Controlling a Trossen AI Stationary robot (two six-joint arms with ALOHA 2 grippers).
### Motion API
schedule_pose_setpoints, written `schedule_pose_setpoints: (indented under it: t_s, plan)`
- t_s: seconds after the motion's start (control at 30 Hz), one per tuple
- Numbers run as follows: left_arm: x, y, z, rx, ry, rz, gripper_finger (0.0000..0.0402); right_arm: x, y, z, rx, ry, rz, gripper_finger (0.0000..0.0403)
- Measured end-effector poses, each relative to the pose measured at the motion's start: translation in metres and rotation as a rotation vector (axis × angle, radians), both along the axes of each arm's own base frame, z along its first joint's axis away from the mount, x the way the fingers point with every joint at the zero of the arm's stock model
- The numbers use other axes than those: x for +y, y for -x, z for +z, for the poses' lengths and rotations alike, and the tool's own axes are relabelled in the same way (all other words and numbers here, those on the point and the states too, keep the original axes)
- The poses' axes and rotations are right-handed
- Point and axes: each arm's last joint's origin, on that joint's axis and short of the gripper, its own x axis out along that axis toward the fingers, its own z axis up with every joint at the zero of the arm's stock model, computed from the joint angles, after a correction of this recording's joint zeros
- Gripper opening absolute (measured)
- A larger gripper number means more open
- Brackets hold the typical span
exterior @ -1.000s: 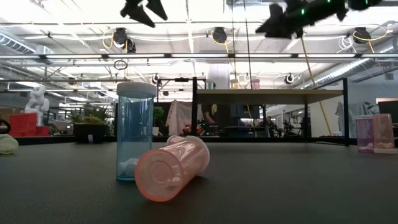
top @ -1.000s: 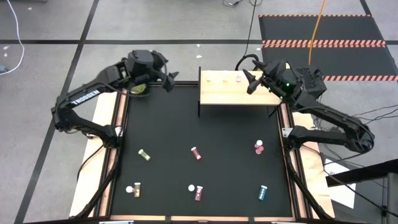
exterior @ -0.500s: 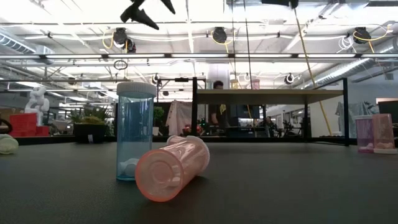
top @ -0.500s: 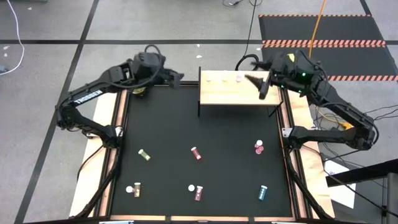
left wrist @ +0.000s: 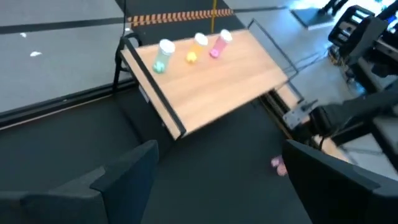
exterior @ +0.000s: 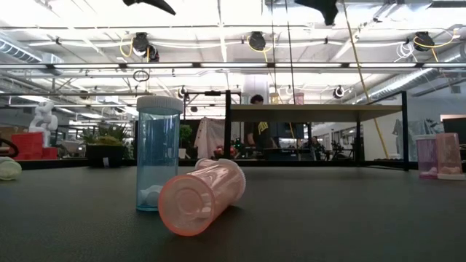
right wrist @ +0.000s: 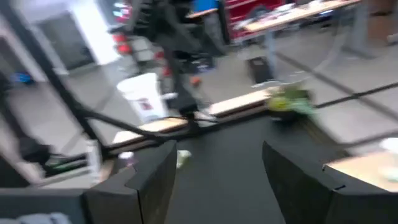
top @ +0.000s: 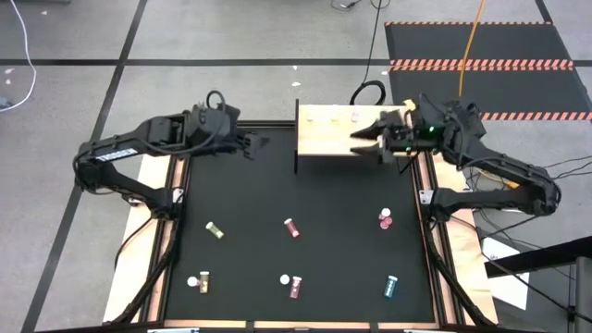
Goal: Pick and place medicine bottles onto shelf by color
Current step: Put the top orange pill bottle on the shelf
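Note:
The pale wood shelf stands at the table's far edge with three bottles in a row on its far side: teal, yellow and pink. Several more bottles lie or stand on the black table, among them a yellow one, a dark red one, a pink one and a teal one. My left gripper hovers open left of the shelf, facing it. My right gripper hovers open above the shelf's near right part, pointing toward the table's left.
A small green potted plant stands at the table's far left corner. Wooden rails run along the table's sides. In the low view a teal bottle stands upright beside a lying pink one. A person shows in the room behind.
My left gripper has come a little toward the table's near edge from the far left corner and rolled about its own axis. My right gripper has swung from the shelf's far right over to its near side and tipped up to point level toward the table's left.

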Motion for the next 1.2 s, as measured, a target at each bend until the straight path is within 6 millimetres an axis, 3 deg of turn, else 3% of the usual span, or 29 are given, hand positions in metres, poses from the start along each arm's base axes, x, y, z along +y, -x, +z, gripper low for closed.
schedule_pose_setpoints:
  t_s: [0.2, 0.33, 0.47, 0.7, 0.8, 1.0, 1.2]
  plan:
    - [-0.017, 0.009, -0.005, 0.089, 0.0, -0.043, 0.034, 0.034, -0.04, -0.02, 0.05, -0.031, 0.061, 0.0218]
    - [-0.04, 0.008, -0.017, 0.234, 0.025, -0.226, 0.034, 0.062, -0.073, -0.025, -0.035, -0.008, 0.117, 0.0211]
    - [-0.069, 0.009, -0.029, 0.346, 0.054, -0.32, 0.034, 0.085, -0.089, -0.011, -0.092, 0.037, 0.091, 0.0209]
    - [-0.109, 0.023, -0.03, 0.356, -0.05, -0.351, 0.034, 0.109, -0.081, 0.036, -0.166, 0.071, -0.094, 0.0209]
    - [-0.118, 0.028, -0.03, 0.356, -0.091, -0.363, 0.034, 0.121, -0.088, 0.047, -0.193, 0.046, -0.117, 0.0209]
    - [-0.142, 0.035, -0.033, 0.294, -0.111, -0.378, 0.034, 0.165, -0.124, 0.006, -0.048, 0.013, -0.079, 0.0209]
    - [-0.18, 0.043, -0.062, 0.236, -0.081, -0.432, 0.034, 0.204, -0.145, -0.035, 0.061, -0.116, -0.031, 0.0209]
